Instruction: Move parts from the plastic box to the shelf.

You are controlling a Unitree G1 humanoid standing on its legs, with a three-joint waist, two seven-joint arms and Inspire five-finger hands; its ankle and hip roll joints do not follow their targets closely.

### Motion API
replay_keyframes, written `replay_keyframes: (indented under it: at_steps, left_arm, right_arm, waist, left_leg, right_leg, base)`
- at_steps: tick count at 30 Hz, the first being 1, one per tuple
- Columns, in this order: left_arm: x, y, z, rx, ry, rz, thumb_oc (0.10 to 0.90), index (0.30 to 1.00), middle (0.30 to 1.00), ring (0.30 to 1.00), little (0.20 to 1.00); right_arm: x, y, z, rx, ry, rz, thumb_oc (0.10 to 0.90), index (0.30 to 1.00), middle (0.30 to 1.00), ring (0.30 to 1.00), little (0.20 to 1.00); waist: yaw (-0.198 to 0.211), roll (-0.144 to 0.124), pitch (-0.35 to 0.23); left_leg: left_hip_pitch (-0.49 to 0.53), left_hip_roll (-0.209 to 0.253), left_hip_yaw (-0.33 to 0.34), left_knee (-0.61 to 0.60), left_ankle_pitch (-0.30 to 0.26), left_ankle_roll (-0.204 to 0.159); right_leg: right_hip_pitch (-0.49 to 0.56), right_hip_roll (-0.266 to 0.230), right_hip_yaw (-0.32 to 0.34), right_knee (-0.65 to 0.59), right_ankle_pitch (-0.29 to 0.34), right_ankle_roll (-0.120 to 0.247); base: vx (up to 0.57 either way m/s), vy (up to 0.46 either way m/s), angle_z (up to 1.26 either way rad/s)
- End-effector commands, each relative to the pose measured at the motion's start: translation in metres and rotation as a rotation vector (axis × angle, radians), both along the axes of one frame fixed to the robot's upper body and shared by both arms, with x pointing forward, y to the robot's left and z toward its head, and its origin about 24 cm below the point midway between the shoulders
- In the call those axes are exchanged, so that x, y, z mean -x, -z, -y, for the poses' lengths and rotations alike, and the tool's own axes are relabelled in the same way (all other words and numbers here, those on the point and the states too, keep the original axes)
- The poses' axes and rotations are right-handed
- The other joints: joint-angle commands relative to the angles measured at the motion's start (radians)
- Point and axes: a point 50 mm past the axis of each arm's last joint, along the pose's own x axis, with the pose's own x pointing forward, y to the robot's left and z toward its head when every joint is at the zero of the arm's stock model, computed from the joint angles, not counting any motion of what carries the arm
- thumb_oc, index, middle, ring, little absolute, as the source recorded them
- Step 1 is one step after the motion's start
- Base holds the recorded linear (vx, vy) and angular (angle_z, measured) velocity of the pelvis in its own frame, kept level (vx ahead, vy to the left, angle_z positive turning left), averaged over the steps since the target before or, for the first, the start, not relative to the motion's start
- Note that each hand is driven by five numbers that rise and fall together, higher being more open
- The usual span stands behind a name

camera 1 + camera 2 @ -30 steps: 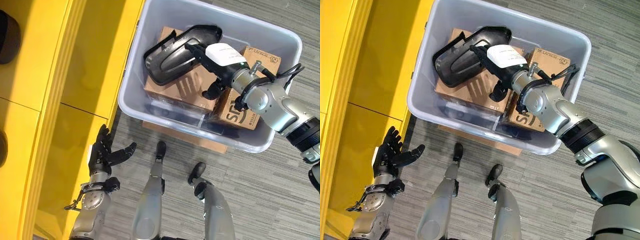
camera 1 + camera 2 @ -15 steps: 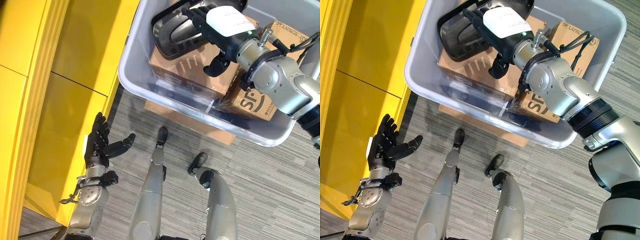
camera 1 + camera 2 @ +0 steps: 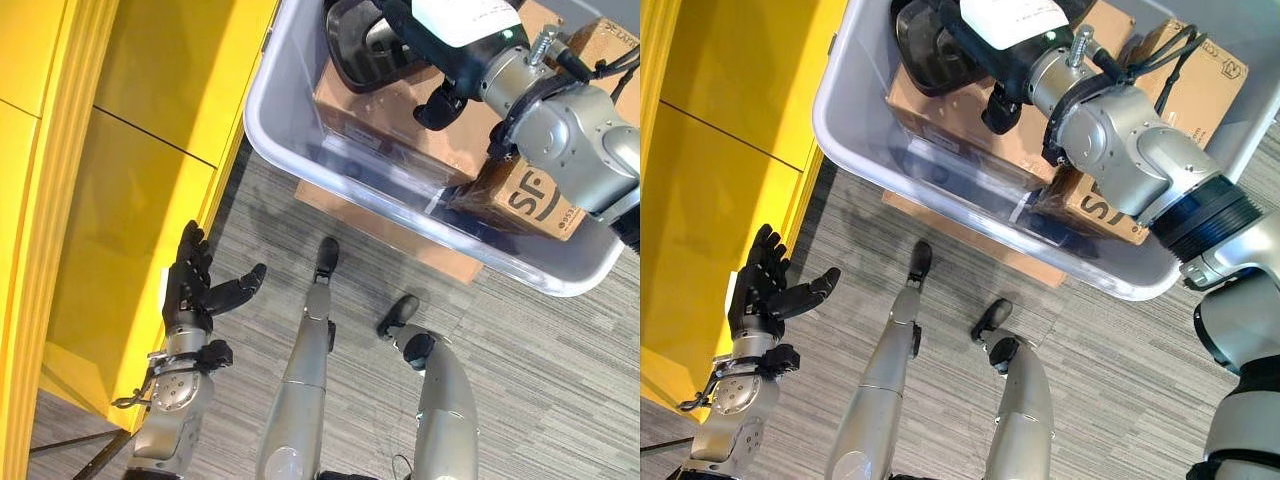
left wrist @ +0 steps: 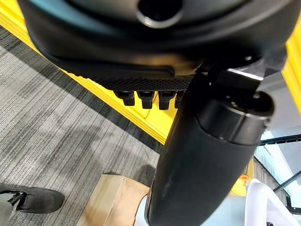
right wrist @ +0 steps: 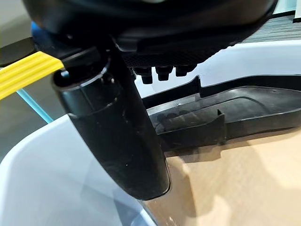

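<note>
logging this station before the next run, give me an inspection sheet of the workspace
surface: grey striped carpet floor; a cardboard carton lies under the box.
job's things: grey plastic box on the floor, holding a black moulded part that lies on a brown carton; a second carton sits beside it. Yellow shelf stands to the robot's left.
clutter: nothing seen.
hands: right hand is inside the box over the black part, thumb free above the carton, fingers straight. Left hand is open and holds nothing, beside the shelf.
cables: black cables loop over the right wrist.
surroundings: nothing seen beyond carpet and shelf.
</note>
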Motion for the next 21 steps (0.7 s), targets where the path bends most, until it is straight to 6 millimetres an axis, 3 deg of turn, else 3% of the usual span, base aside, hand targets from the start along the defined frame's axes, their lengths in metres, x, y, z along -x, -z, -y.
replay_keyframes:
  at_steps: [1, 14, 21]
  left_arm:
    - [0.008, -0.035, -0.014, -0.076, -0.041, 0.173, 0.9, 1.0, 1.0, 1.0, 1.0]
    - [0.004, -0.045, -0.009, -0.07, -0.002, 0.225, 0.9, 1.0, 1.0, 1.0, 1.0]
    - [0.002, -0.044, -0.007, -0.055, 0.012, 0.23, 0.9, 1.0, 1.0, 1.0, 1.0]
  right_arm:
    - [0.035, -0.066, -0.007, 0.05, -0.045, 0.264, 0.9, 1.0, 1.0, 1.0, 1.0]
    - [0.024, -0.088, 0.015, 0.028, 0.098, 0.285, 0.9, 1.0, 1.0, 1.0, 1.0]
    - [0.014, -0.091, 0.036, -0.015, 0.193, 0.26, 0.9, 1.0, 1.0, 1.0, 1.0]
  waist:
    - [0.038, -0.033, -0.005]
    - [0.051, -0.019, -0.005]
    - [0.061, -0.008, -0.005]
  left_leg:
    - [0.107, 0.071, 0.018, 0.093, -0.238, -0.019]
    - [0.094, 0.052, 0.018, 0.068, -0.245, -0.006]
    - [0.077, 0.042, 0.017, 0.066, -0.244, -0.001]
  right_leg:
    - [0.155, -0.025, 0.063, -0.078, 0.024, 0.15]
    - [0.133, -0.033, 0.071, -0.095, 0.034, 0.163]
    - [0.11, -0.039, 0.079, -0.09, 0.041, 0.167]
  base:
    - [0.05, 0.019, 0.03]
    - [0.04, 0.019, 0.0]
    - [0.01, 0.009, 0.0]
